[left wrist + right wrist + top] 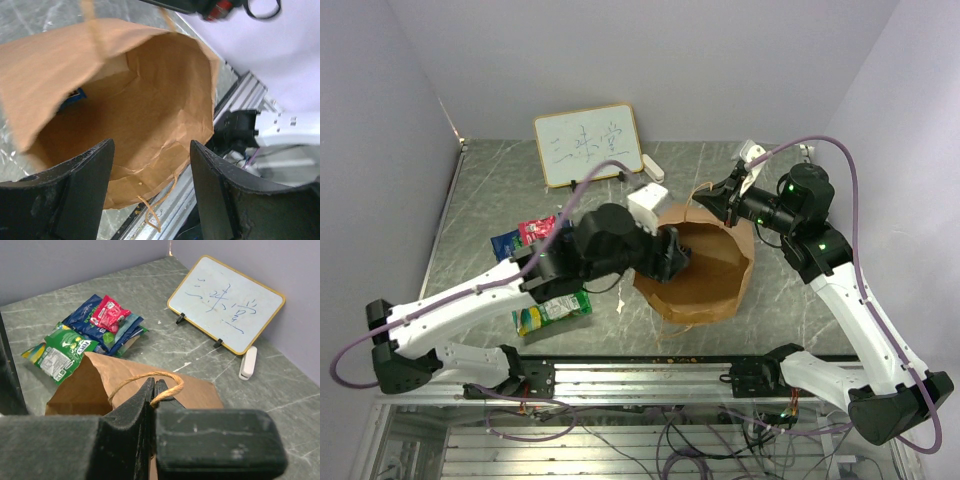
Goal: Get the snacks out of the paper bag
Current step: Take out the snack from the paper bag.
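Right gripper (154, 387): jaws pinched tight on the thin twisted handle (131, 380) of the paper bag (710, 290), which holds the mouth up and open.

Left gripper (150, 148): jaws wide, nothing between them, at the bag mouth and aimed inside.

Snacks: green packet (60, 352), red packet (110, 312) and blue packet (82, 312) lie in a loose pile on the table (150, 285), beside the bag. Inside the bag, a blue scrap (75, 96) shows at the side wall under a fold. It is probably another packet, but I cannot tell for sure.

Risks:
- The wide fingers may snag the creased paper and drag the bag towards the near edge.
- A pull against that one pinched loop could slip it free or tear it off, and the mouth would collapse.
- Closing beside the fold may grab paper along with the packet.
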{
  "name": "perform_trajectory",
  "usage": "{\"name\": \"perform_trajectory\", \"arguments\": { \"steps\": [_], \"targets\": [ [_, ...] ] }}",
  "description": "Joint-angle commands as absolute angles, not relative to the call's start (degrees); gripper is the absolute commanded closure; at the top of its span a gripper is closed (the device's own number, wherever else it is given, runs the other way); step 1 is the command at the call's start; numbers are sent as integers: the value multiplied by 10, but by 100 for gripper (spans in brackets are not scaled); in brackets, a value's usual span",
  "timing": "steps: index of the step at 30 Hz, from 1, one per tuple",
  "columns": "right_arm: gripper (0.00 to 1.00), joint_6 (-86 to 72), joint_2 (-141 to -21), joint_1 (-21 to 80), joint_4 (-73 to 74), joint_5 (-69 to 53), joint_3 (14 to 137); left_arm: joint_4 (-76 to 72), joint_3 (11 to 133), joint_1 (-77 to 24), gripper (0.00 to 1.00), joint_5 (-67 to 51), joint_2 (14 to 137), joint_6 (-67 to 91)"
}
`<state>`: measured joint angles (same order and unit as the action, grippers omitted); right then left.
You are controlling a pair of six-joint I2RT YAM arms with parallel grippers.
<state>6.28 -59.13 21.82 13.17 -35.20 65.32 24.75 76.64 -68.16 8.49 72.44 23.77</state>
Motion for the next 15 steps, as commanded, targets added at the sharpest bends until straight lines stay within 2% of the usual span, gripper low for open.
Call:
{"name": "perform_trajectory", "arguments": {
  "steps": [1,11,15],
  "targets": [
    [100,67,-590,217,127,-356,656,228,798,-751,31,159,781,120],
    [100,75,-583,217,143,-346,661,190,781,-794,39,239,863,20],
    [100,75,-584,217,148,-347,665,151,749,-795,47,282,882,-64]
  ]
}}
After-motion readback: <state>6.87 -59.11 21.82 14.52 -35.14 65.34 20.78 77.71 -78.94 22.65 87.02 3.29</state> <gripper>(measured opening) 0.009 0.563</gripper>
